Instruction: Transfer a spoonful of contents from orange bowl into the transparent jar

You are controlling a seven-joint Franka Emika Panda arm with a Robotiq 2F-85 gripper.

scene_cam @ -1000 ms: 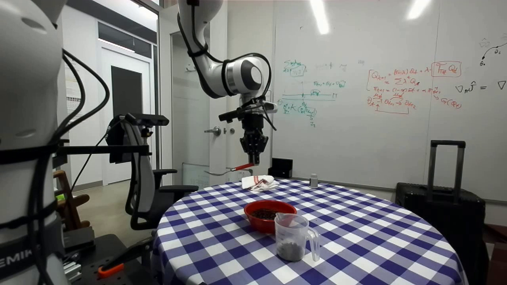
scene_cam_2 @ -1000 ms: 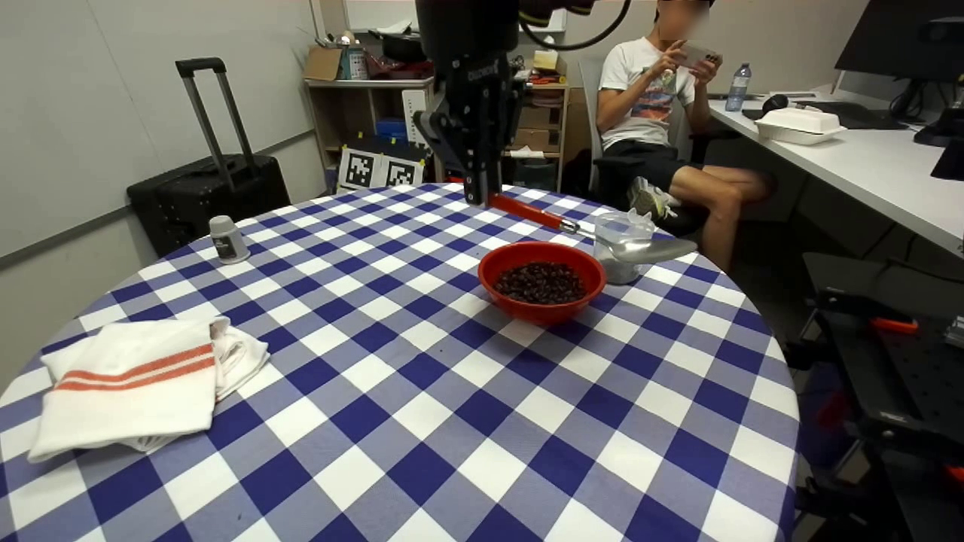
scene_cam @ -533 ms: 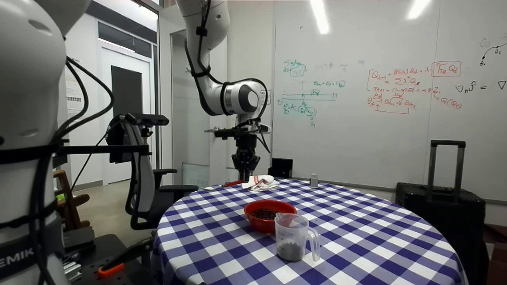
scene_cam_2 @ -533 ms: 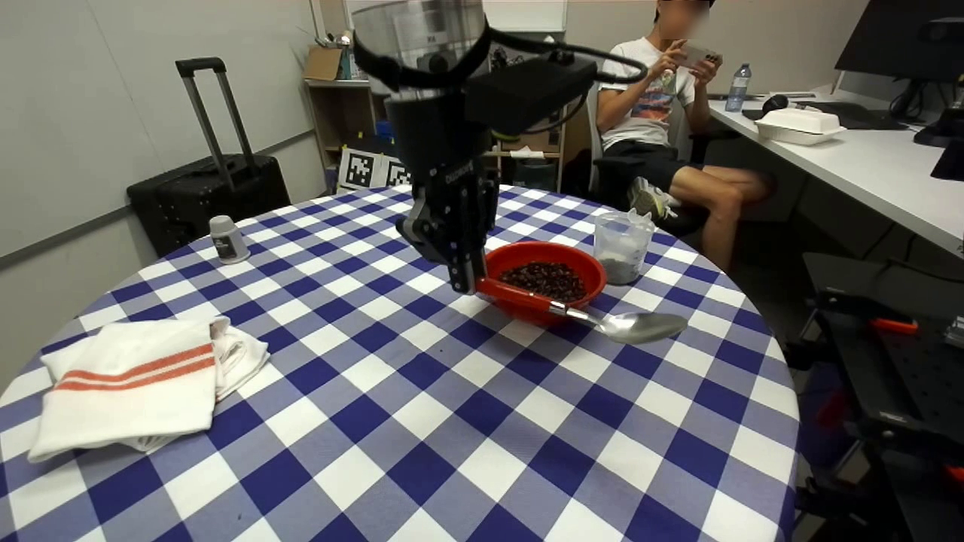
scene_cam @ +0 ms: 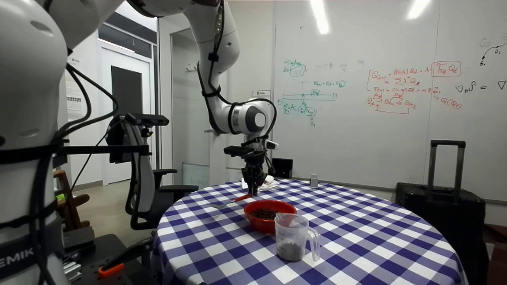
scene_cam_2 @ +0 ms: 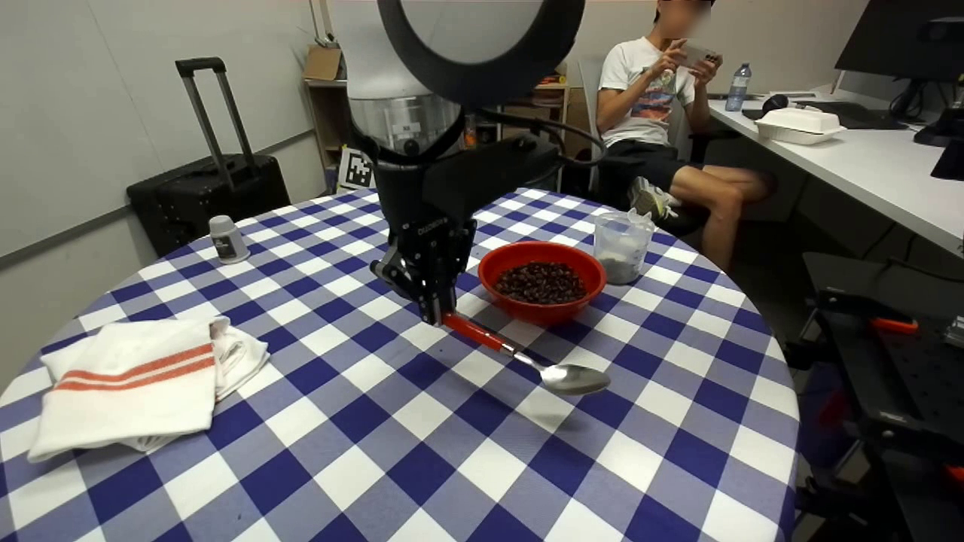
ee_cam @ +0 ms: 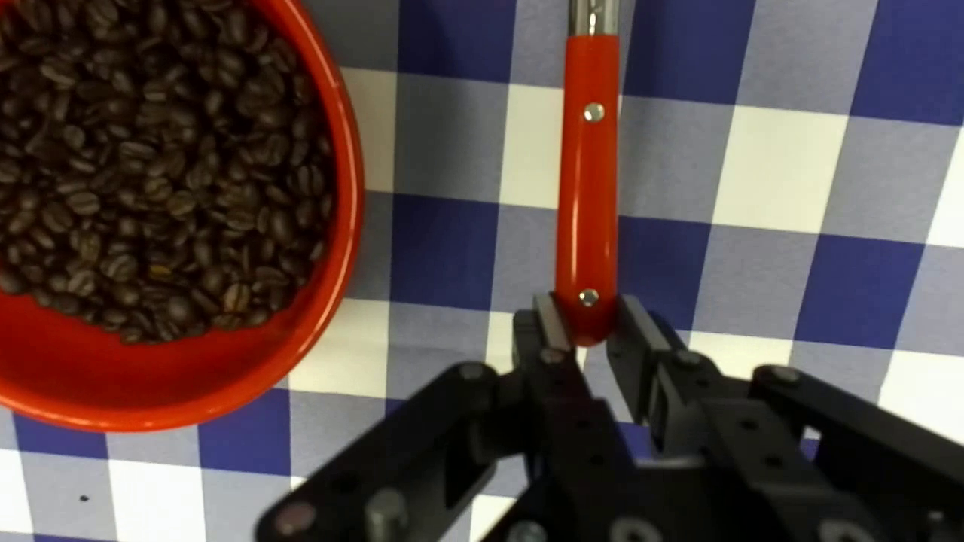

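- Gripper (ee_cam: 586,320): clamped on the spoon (scene_cam_2: 572,379), at the end of its red handle (ee_cam: 587,188); spoon held above the tabletop (scene_cam_2: 489,467), beside the orange bowl (scene_cam_2: 546,312).
- Bowl: upright on the tabletop, containing dark beans (ee_cam: 166,165).
- Transparent jar (scene_cam: 291,225): upright, near the bowl, greyish contents (scene_cam: 291,251) at its base.

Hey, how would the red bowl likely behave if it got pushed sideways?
The bowl would probably slide rather than tip, since it's low and wide. The loose beans piled inside may shift as it moves. A gentle push likely won't spill them, as they sit below the rim.
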